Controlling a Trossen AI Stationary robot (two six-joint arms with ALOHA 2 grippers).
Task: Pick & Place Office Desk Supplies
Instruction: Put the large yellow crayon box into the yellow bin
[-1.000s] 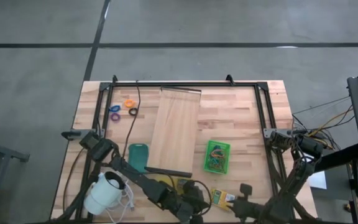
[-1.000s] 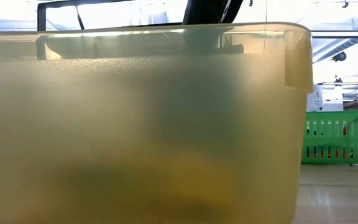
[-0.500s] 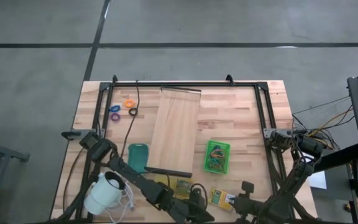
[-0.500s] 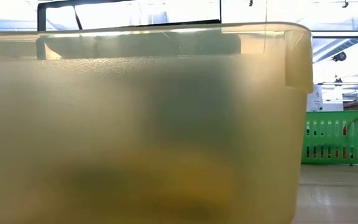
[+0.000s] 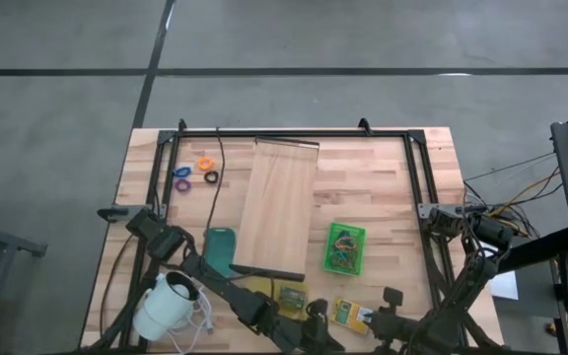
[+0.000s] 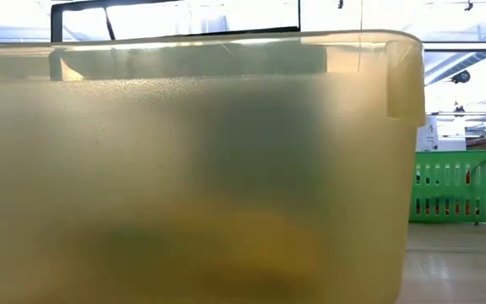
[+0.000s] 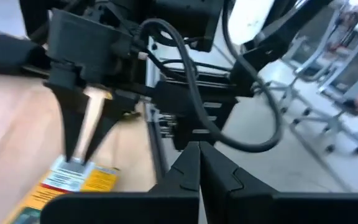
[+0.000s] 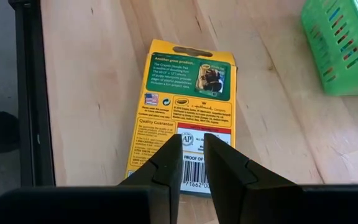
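Overhead view, left to right. A white corded device (image 5: pixel 169 304) sits at the table's (image 5: pixel 383 187) near left corner, with a teal flat item (image 5: pixel 219 247) just beyond it. Four small rings lie near the far left corner: purple (image 5: pixel 182 173) above blue (image 5: pixel 182 184), orange (image 5: pixel 204 164), and black (image 5: pixel 211 177). A long pale wooden board (image 5: pixel 278 207) runs down the table's middle. Right of it stands a small green basket (image 5: pixel 344 248) holding coloured rubber bands (image 5: pixel 341 258).

Along the near edge, the left gripper (image 5: pixel 316 333) reaches across to the middle; its fingers (image 7: pixel 194 165) are pressed together, holding nothing. A yellow-green packet (image 5: pixel 291 296) lies just beyond that arm. Beside it to the right, a yellow crayon box (image 5: pixel 351 314) lies flat on the wood.

The right gripper (image 5: pixel 390 318) hangs at the box's near end. In its wrist view the box (image 8: pixel 184 123) lies face down, and the two fingers (image 8: pixel 166 163) stand slightly apart over the barcode end; whether they pinch it cannot be told.

The table-level view is almost filled by a translucent yellowish bin (image 6: pixel 192 169), with the green basket (image 6: pixel 458 186) to its right.
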